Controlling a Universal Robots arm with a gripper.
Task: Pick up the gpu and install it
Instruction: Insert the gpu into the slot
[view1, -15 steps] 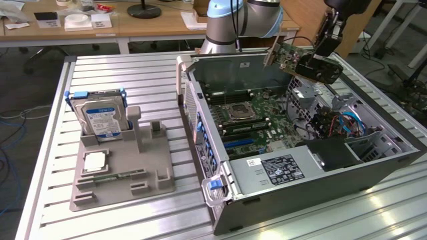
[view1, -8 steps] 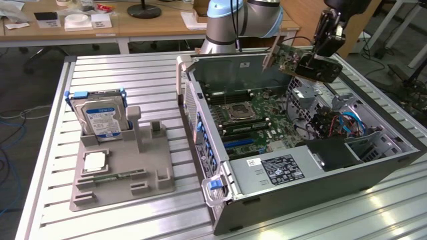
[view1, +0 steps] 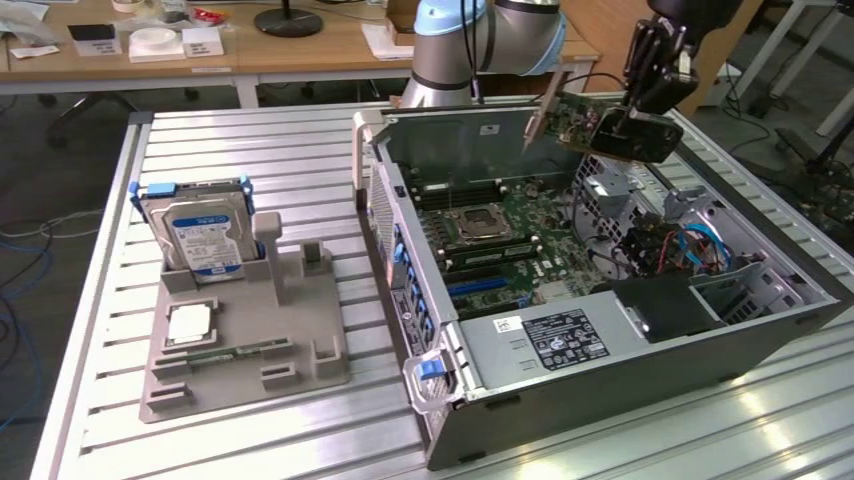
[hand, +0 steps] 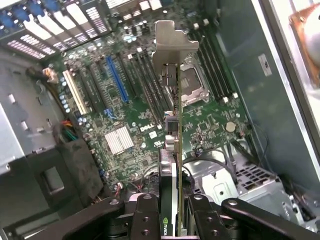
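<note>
gpu (view1: 607, 125): held in the air above the far end of the open computer case (view1: 641, 330), tilted, with its silver bracket (view1: 543, 115) towards the exterior view's left.
End effector (view1: 641, 110): pinching the gpu, one finger on each face.
Wrist view adds: the gpu is seen edge-on between the fingers (hand: 145, 217). Its bracket reaches out over the motherboard (hand: 120, 135) and clear of it. A blue slot (hand: 116, 77) lies on the board below.
Exterior view adds: a hard drive (view1: 200, 235) stands upright in a grey holder (view1: 247, 345), well apart from the case.
Worktop (view1: 254, 150): slatted aluminium, carrying the case and the holder.
Room: a wooden desk (view1: 307, 55) stands behind, and the robot arm (view1: 461, 50) rises at the worktop's far edge.
</note>
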